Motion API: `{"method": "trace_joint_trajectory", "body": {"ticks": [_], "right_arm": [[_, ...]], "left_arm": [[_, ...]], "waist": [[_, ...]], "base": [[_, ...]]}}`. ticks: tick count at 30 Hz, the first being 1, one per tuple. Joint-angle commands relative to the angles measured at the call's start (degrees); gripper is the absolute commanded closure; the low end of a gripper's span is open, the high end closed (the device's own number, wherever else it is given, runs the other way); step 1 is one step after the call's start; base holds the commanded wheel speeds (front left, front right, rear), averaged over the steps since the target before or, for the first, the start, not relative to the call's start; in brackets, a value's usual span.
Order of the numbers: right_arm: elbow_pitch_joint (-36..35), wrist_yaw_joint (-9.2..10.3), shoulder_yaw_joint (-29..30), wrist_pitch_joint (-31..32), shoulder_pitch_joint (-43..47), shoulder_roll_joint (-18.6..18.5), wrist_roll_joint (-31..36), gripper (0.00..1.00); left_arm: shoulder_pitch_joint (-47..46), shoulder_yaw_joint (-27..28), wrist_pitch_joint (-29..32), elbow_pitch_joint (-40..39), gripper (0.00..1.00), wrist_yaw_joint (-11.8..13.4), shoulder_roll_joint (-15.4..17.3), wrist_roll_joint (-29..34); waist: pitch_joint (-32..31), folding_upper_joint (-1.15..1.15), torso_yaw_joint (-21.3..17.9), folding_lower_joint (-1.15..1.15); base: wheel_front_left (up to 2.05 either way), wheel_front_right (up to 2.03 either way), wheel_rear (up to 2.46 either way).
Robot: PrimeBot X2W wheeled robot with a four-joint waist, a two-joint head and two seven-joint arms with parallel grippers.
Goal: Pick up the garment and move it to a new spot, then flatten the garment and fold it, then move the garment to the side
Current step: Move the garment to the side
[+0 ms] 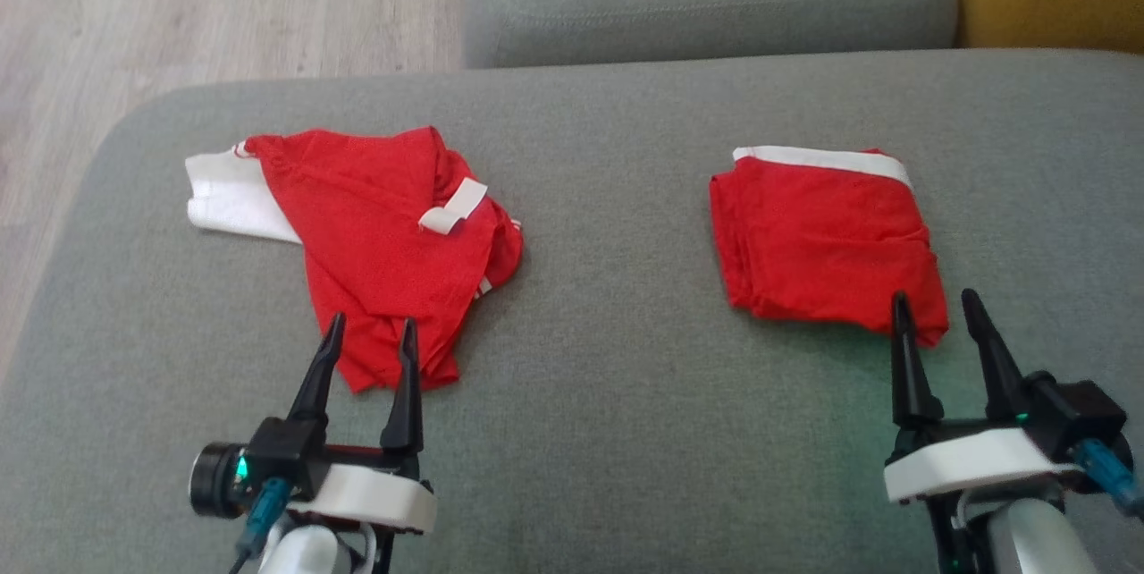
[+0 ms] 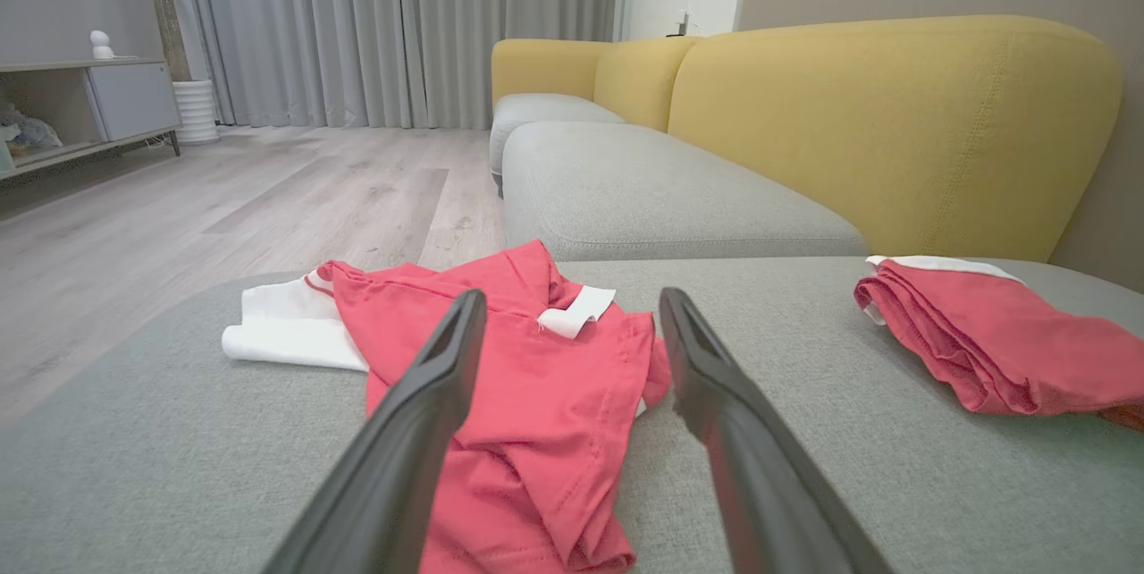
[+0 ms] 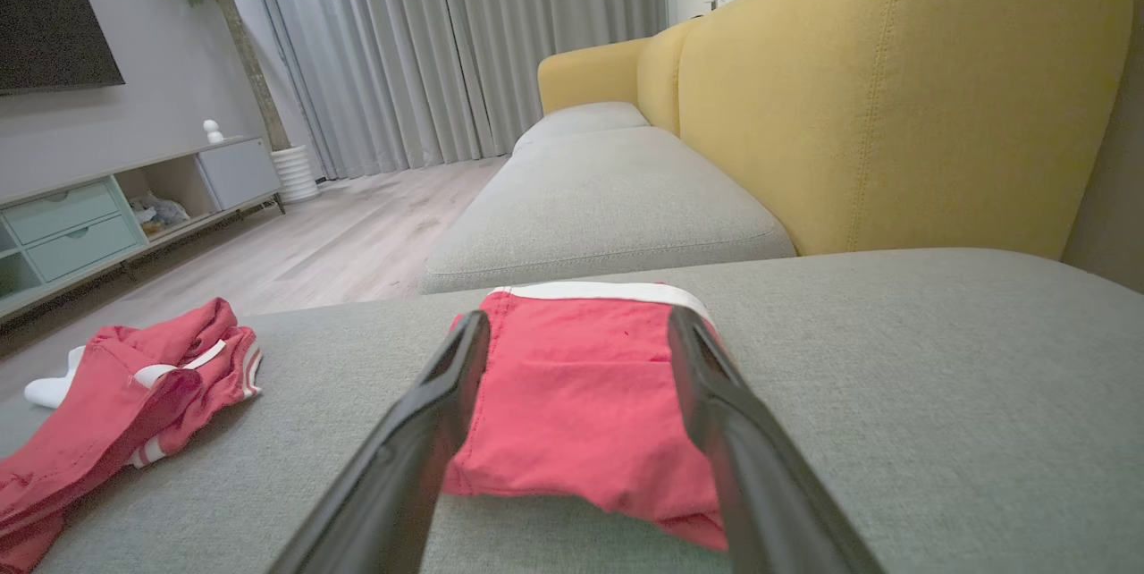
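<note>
so the folded garment (image 1: pixel 822 234) is sitting right in front of the right gripper (image 1: pixel 934 297), red with a white band along its far edge, and its near corner pokes in between the two fingertips. Can't tell if the tips actually touch the cloth. That gripper is spread wide and isn't pinching anything, so the piece is just resting on the grey cushion (image 1: pixel 608 377) on its own

Way off to that gripper's left there's a crumpled garment (image 1: pixel 384 243), same red with some white sticking out the far side, all bunched and twisted. The left gripper (image 1: pixel 371 324) hangs over its near end, fingers wide apart too, nothing grabbed, cloth spreading out ahead of and between the fingers

My read on progress: the right-hand piece looks done, folded tidy and parked off to the side. If the heap is the next one, then basically everything is left for it: pick it up, move it, flatten, fold, shove aside

Beyond both grippers the cushion ends, with a yellow backrest (image 3: pixel 894 109) on the right and wood floor (image 1: pixel 179 2) off to the left
</note>
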State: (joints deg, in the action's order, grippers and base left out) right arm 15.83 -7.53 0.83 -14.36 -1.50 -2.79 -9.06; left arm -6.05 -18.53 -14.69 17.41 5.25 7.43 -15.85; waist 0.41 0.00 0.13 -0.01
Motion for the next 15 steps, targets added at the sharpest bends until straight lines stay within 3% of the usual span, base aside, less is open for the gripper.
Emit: {"method": "trace_joint_trajectory", "body": {"ticks": [1,8,15], "right_arm": [[-2.6,0.04,-1.2,-0.6,-2.3,-0.1,0.4,0.00],[-0.2,0.04,4.7,3.3,-9.8,-0.1,2.4,0.00],[10.7,0.04,16.5,12.9,-23.8,-0.1,6.4,0.00]], "left_arm": [[-2.2,2.5,-0.3,-2.2,0.00,-0.4,-0.1,0.8],[-5.9,2.7,-0.3,-2.9,0.00,-2.0,-1.0,2.5],[-9.0,3.1,-0.3,-2.9,0.00,-3.1,-1.7,3.5]], "waist": [[0.8,0.00,0.4,0.01],[6.0,0.00,2.5,0.01],[12.1,0.00,4.7,0.01]], "base": [[0.00,0.00,0.00],[0.00,0.00,0.00],[0.00,0.00,0.00]]}}
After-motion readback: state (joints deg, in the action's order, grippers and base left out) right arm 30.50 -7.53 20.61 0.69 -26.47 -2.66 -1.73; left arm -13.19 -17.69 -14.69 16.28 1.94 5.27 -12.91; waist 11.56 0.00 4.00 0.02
